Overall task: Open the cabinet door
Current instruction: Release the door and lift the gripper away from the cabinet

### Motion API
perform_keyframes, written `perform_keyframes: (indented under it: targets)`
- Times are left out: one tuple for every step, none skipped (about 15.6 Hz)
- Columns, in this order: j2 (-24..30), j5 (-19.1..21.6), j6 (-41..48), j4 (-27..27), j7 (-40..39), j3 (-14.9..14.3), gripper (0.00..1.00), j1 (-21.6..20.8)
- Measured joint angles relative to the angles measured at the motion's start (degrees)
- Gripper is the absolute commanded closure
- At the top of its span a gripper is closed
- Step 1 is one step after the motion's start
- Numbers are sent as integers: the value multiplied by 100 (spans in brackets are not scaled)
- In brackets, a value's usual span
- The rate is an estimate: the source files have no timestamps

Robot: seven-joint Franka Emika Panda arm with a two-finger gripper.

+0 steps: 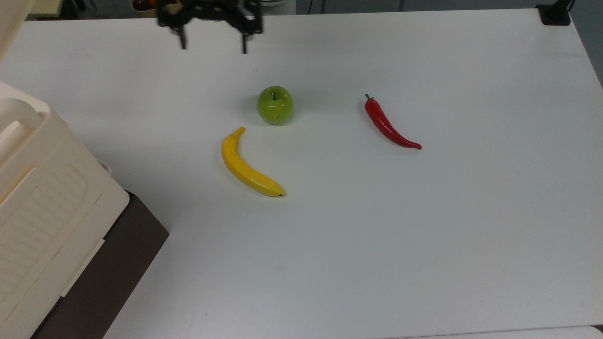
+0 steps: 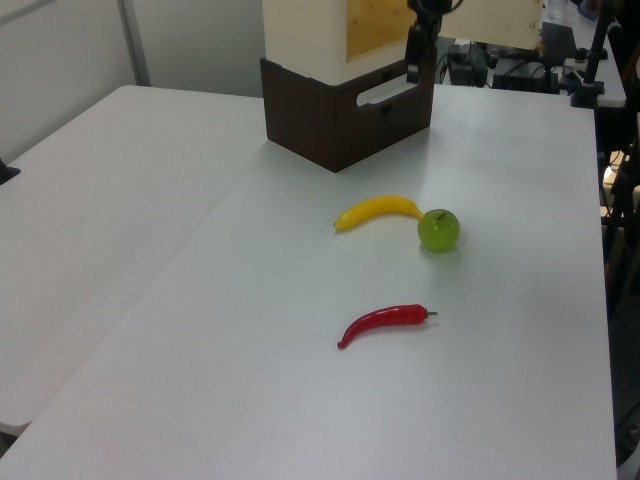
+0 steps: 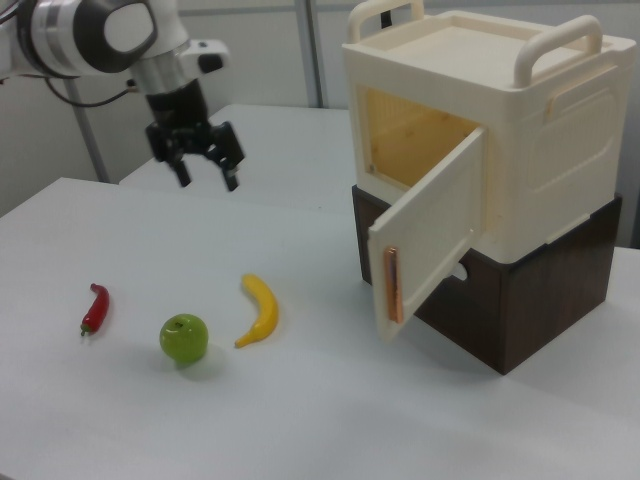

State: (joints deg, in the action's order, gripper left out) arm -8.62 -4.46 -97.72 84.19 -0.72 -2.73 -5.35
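The cream cabinet [image 3: 520,130] stands on a dark brown base [image 3: 520,300] at the right view's right. Its cabinet door [image 3: 430,235] is swung wide open, showing a bare yellowish inside. The cabinet [image 1: 42,212] fills the top view's left, with a corner of the cabinet door [image 1: 12,19] at the upper left. In the left view the cabinet [image 2: 320,30] is at the top, its cabinet door [image 2: 495,20] swung out to the right. My gripper [image 3: 207,172] hangs open and empty above the table, well clear of the door. The gripper [image 1: 213,44] is beyond the apple; the gripper [image 2: 414,55] sits before the cabinet.
A green apple [image 1: 274,104], a yellow banana [image 1: 247,165] and a red chilli [image 1: 388,125] lie mid-table. The same apple [image 3: 184,338], banana [image 3: 259,310] and chilli [image 3: 94,308] lie left of the cabinet. A black clamp [image 1: 556,13] sits at the far right corner.
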Motion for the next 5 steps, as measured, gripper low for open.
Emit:
perform_keyframes:
  targets:
    - [13,0,161,41,24,2,0,-100]
    - [39,0,302,85,74,2,0,-173]
    - [77,0,395,127,160,2,0,-219]
    - [123,0,455,175,249,2,0,-242]
    - [169,0,501,223,313,2,0,-244]
